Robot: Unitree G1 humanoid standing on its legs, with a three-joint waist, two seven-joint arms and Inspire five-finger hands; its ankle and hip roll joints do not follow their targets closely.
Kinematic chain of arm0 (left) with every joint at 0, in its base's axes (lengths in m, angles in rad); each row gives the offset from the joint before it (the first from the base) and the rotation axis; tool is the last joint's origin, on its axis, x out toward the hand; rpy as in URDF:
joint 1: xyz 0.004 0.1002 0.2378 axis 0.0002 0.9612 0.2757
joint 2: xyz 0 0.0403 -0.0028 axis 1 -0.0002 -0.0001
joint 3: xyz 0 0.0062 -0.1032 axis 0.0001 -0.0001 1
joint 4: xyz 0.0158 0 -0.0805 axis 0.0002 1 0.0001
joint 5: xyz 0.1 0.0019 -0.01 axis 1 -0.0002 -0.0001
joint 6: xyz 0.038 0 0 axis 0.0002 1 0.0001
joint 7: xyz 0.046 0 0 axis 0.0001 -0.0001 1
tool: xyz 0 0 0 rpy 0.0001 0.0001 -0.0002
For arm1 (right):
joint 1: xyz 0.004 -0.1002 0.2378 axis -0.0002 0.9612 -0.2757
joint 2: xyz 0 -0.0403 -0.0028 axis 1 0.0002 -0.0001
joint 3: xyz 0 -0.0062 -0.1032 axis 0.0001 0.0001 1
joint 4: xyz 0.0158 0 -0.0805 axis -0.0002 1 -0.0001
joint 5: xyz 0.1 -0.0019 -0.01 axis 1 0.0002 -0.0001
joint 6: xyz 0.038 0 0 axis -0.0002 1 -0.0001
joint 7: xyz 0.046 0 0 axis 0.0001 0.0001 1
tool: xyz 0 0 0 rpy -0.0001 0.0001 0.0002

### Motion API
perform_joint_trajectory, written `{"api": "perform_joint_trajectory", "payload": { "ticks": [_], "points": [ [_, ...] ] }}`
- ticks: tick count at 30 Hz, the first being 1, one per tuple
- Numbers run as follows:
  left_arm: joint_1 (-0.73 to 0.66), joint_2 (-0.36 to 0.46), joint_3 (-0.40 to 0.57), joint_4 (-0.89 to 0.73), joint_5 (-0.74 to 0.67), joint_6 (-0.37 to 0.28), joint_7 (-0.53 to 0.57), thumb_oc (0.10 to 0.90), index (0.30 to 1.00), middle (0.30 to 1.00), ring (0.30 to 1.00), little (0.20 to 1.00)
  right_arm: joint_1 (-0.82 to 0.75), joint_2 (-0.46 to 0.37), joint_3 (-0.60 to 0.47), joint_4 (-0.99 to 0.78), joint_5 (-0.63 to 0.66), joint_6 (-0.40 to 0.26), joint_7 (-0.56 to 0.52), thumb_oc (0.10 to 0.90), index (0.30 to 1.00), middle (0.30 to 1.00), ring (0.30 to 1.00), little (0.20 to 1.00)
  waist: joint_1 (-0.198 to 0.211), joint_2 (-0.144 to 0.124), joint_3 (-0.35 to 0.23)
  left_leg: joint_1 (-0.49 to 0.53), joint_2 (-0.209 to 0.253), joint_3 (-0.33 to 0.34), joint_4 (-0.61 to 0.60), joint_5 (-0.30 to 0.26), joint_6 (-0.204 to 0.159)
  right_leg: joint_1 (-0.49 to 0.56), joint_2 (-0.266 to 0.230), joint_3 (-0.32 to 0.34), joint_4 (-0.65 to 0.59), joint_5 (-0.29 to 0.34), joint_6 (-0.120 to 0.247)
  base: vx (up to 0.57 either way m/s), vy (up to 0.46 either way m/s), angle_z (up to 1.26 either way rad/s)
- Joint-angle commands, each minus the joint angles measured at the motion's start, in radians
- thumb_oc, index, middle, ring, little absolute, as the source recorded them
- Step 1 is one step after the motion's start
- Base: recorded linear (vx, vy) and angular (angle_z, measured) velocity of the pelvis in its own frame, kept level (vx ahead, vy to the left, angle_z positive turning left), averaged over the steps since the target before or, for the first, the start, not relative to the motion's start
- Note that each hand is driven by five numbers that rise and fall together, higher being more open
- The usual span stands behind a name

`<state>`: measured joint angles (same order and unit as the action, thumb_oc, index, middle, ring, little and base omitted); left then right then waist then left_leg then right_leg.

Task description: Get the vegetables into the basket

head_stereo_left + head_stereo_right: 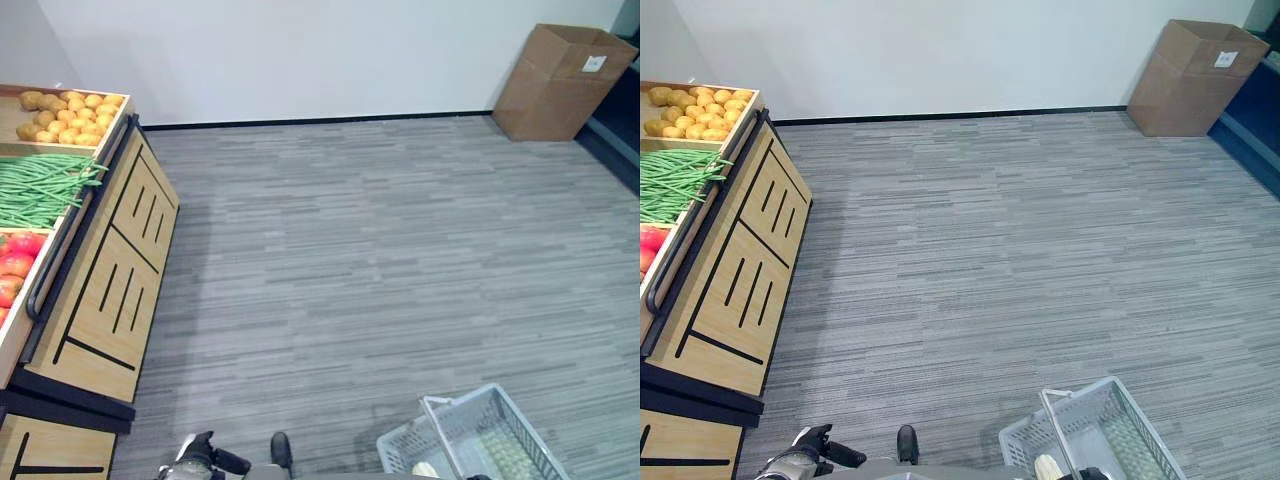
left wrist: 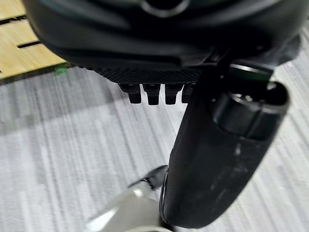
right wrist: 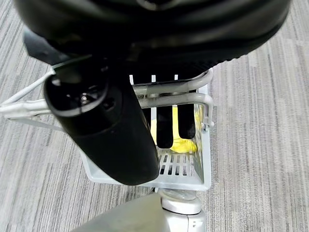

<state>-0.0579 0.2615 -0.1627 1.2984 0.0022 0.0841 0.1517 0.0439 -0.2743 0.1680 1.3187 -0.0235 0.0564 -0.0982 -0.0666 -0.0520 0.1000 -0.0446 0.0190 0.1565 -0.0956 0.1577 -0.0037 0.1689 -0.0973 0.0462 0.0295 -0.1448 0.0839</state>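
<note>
Grey basket (image 1: 495, 425) at lower right, its handles (image 3: 174, 94) gripped by the right hand (image 3: 164, 121); potatoes (image 1: 70, 115), beans (image 1: 40, 185), tomatoes (image 1: 15, 265) on the stand (image 1: 110, 290) at left; left hand (image 2: 154, 92) open, empty

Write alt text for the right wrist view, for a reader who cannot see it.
The robot's right hand curls its dark fingers around the twin metal handles of a pale grey plastic basket, which hangs above grey striped carpet. Something yellow lies inside the basket, partly hidden by the fingers.
</note>
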Motion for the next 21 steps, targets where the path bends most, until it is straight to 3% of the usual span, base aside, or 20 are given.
{"api": "perform_joint_trajectory", "payload": {
  "ticks": [1,7,8,11,14,15,16,17,21],
  "points": [
    [0.010,0.037,0.002,0.018,0.035,0.009,0.010,0.900,1.000,1.000,1.000,1.000,0.001,-0.034,0.016,0.016,-0.005,0.014,-0.003,0.400,0.300,0.300,0.300,0.300,0.027,-0.005,0.015,0.082,0.032,0.006,0.008,-0.114,-0.029,-0.060,-0.061,0.036,-0.033,0.121,0.099,0.04,0.082,-0.14],
    [0.008,0.035,0.005,0.016,0.034,0.007,0.001,0.900,1.000,1.000,1.000,1.000,-0.003,-0.028,0.012,0.026,-0.009,0.019,0.004,0.400,0.300,0.300,0.300,0.300,0.039,-0.017,0.016,0.095,0.014,0.011,0.009,-0.137,-0.010,-0.081,-0.080,0.017,0.033,0.148,0.121,0.04,0.085,-0.03],
    [0.009,0.037,0.002,0.016,0.040,0.009,0.000,0.900,1.000,1.000,1.000,1.000,-0.006,-0.026,0.016,0.024,-0.010,0.019,0.006,0.400,0.300,0.300,0.300,0.300,0.040,-0.024,0.023,0.103,0.008,0.010,0.015,-0.145,-0.003,-0.109,-0.080,0.026,0.090,0.194,0.129,0.02,0.048,0.03],
    [0.003,0.039,-0.006,0.013,0.041,0.008,-0.005,0.900,1.000,1.000,1.000,1.000,-0.019,-0.024,0.025,0.019,-0.014,0.019,0.006,0.400,0.300,0.300,0.300,0.300,0.039,-0.020,0.045,0.102,0.011,0.005,0.023,-0.143,0.002,-0.158,-0.063,0.040,0.163,0.228,0.132,-0.02,0.060,-0.07],
    [-0.001,0.036,-0.015,0.013,0.054,0.009,-0.010,0.900,1.000,1.000,1.000,1.000,-0.012,-0.018,0.029,0.019,-0.011,0.019,0.007,0.400,0.300,0.300,0.300,0.300,0.034,-0.014,0.044,0.108,0.005,-0.006,0.019,-0.150,0.003,-0.176,-0.049,0.036,0.121,0.213,0.118,0.07,0.044,0.05],
    [-0.004,0.037,-0.015,0.017,0.057,0.008,-0.011,0.900,1.000,1.000,1.000,1.000,-0.010,-0.015,0.033,0.022,-0.013,0.021,0.009,0.400,0.300,0.300,0.300,0.300,0.021,-0.010,0.048,0.131,0.001,-0.023,0.008,-0.162,0.000,-0.251,-0.032,0.008,0.058,0.233,0.096,0.21,0.026,0.20],
    [-0.008,0.035,-0.017,0.020,0.055,0.008,-0.013,0.900,1.000,1.000,1.000,1.000,-0.011,-0.015,0.038,0.019,-0.018,0.022,0.010,0.400,0.300,0.300,0.300,0.300,0.006,-0.007,0.060,0.150,0.004,-0.036,0.008,-0.176,-0.002,-0.291,-0.027,-0.036,0.037,0.250,0.097,0.21,0.020,0.32],
    [-0.009,0.034,-0.012,0.022,0.056,0.014,-0.013,0.900,1.000,1.000,1.000,1.000,-0.008,-0.012,0.044,0.015,-0.026,0.022,0.009,0.400,0.300,0.300,0.300,0.300,-0.003,-0.011,0.074,0.167,-0.001,-0.045,0.009,-0.180,-0.007,-0.268,-0.043,-0.068,0.020,0.256,0.101,0.12,0.008,1.03],
    [0.023,0.024,0.006,0.038,0.047,0.015,-0.009,0.900,1.000,1.000,1.000,1.000,-0.002,-0.015,0.058,0.004,-0.039,0.016,0.006,0.400,0.300,0.300,0.300,0.300,0.010,-0.017,0.043,0.191,0.016,-0.036,0.008,-0.189,-0.020,-0.174,-0.023,-0.059,-0.058,0.228,0.080,0.10,-0.059,0.32]
  ]
}}
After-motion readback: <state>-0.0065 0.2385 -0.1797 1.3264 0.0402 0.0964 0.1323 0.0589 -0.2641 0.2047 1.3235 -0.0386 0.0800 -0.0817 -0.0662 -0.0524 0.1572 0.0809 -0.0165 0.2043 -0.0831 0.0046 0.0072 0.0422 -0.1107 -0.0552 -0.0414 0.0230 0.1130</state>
